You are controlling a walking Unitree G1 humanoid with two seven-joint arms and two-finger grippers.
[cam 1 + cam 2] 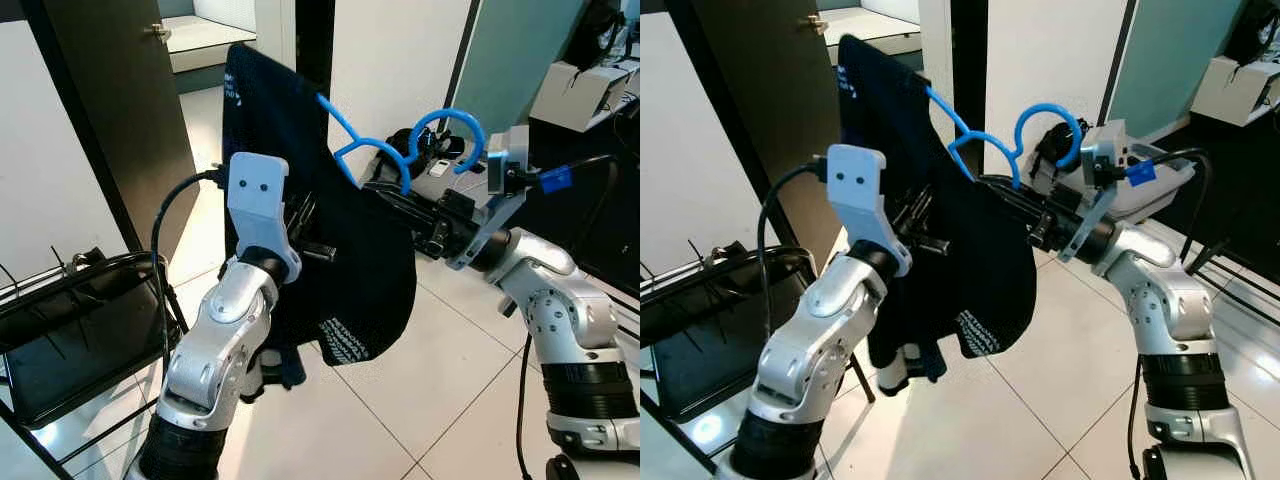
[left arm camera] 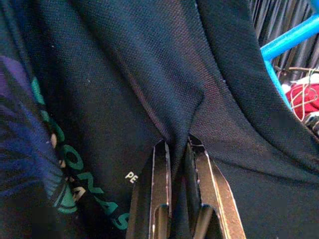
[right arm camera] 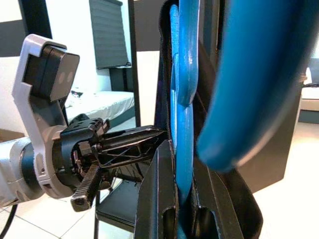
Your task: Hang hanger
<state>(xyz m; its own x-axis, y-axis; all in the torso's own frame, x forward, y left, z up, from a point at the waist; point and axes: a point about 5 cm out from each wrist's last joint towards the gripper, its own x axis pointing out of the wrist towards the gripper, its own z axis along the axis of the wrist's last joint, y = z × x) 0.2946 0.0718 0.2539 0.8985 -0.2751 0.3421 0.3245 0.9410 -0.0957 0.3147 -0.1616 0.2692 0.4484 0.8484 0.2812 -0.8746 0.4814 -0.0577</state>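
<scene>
A room with a tiled floor, a dark door and a black rack.

The black wire rack (image 1: 70, 320) stands at 8 o'clock; the dark door (image 1: 120, 110) with its brass handle (image 1: 157, 32) is at 11 o'clock; white boxes (image 1: 580, 90) sit at 2 o'clock; glossy white floor tiles (image 1: 440, 380) lie below.

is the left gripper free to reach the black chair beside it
Probably not: the left gripper is shut on the dark shirt that hangs from the blue hanger, so it is busy, though the chair sits close.
</scene>
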